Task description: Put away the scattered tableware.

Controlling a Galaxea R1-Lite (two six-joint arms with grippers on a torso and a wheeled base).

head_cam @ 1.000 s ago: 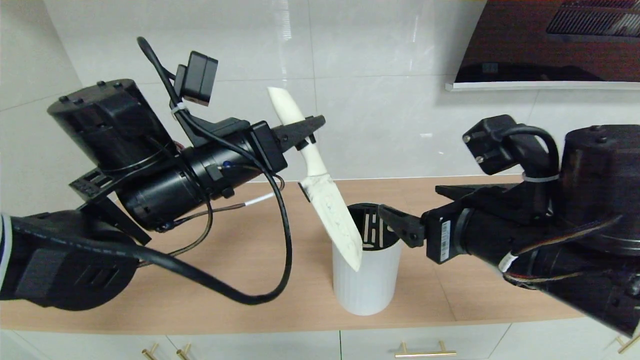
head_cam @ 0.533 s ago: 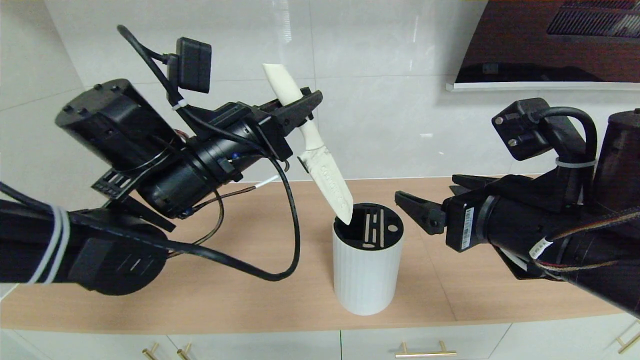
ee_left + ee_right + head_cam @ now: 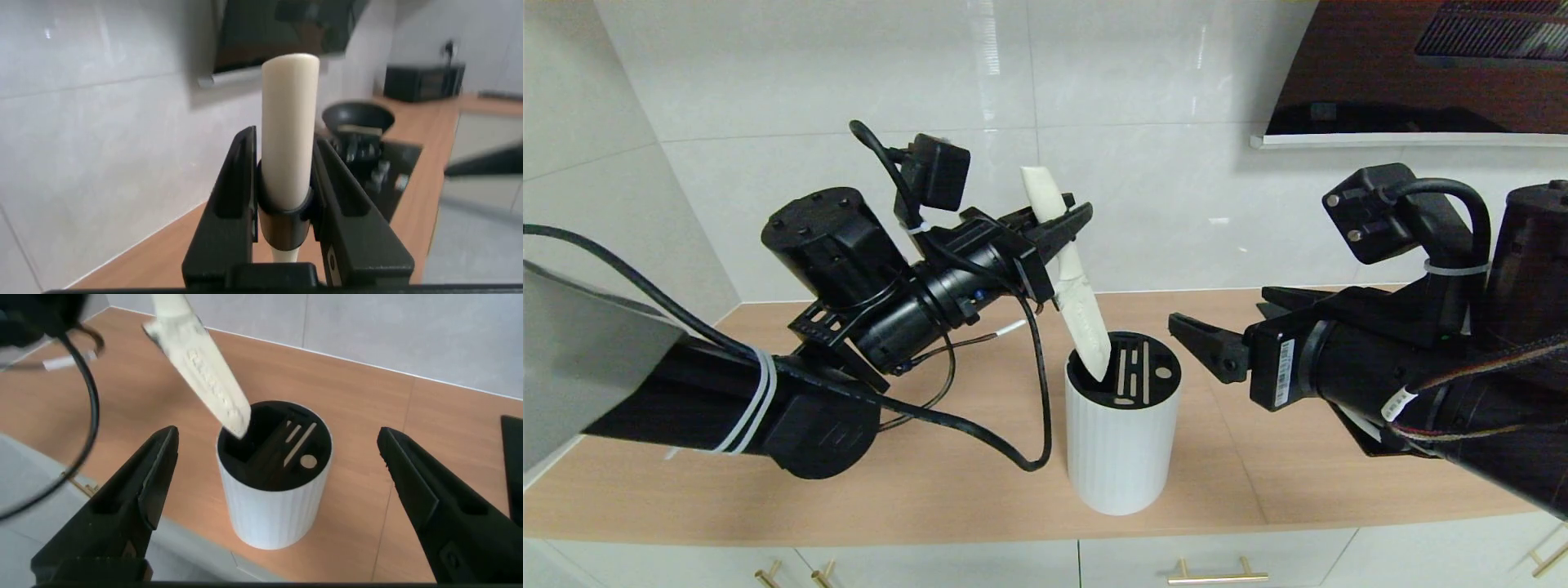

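Left gripper (image 3: 1066,224) clamping white knife (image 3: 1083,314) handle, blade tip in white holder (image 3: 1123,445) opening, right gripper (image 3: 1217,309) spread open just right of holder

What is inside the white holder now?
The knife, gripped by the left claw, has its tip in the wide opening of the holder. Its narrow slots look free; deeper down is hidden.

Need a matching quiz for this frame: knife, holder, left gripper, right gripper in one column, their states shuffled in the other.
Things
1. knife
2. holder
3. left gripper
4. right gripper

States
A. open, beside the holder
B. standing upright on the counter
C. tilted, tip at the holder's top opening
D. shut on the knife handle

Pairs: 1-C, 2-B, 3-D, 4-A
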